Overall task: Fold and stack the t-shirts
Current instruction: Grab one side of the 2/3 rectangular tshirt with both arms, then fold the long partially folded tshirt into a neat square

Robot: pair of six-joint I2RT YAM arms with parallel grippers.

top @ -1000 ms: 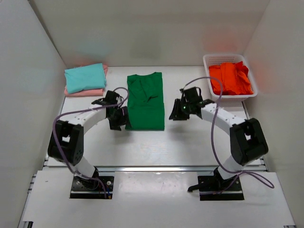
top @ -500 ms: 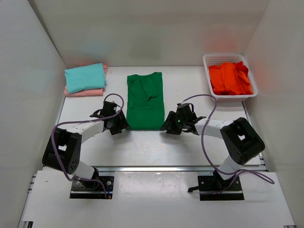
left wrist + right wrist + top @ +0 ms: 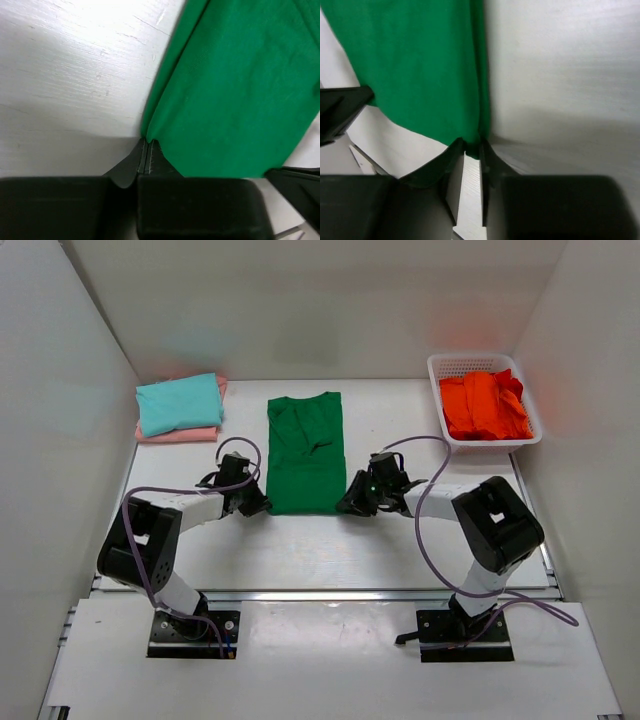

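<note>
A dark green t-shirt (image 3: 305, 450), folded into a long strip, lies flat mid-table. My left gripper (image 3: 262, 505) sits low at its near left corner; in the left wrist view the jaws (image 3: 148, 141) are shut, pinching the fold of the green cloth (image 3: 235, 90) at their tips. At the near right corner my right gripper (image 3: 347, 505) is closing on the shirt's edge, with green cloth (image 3: 420, 65) caught between its tips (image 3: 472, 147). A folded teal t-shirt (image 3: 178, 403) rests on a pale pink one (image 3: 180, 434) at the back left. Orange-red t-shirts (image 3: 485, 405) lie crumpled in the basket.
The white lattice basket (image 3: 435, 365) stands at the back right against the wall. White walls close in the table on the left, back and right. Both arms' purple cables loop above the table near the shirt's near end.
Both grippers dropped towards the table and came in to the green shirt's near corners, then the left one closed from open onto the cloth. The shirt itself has not moved.
</note>
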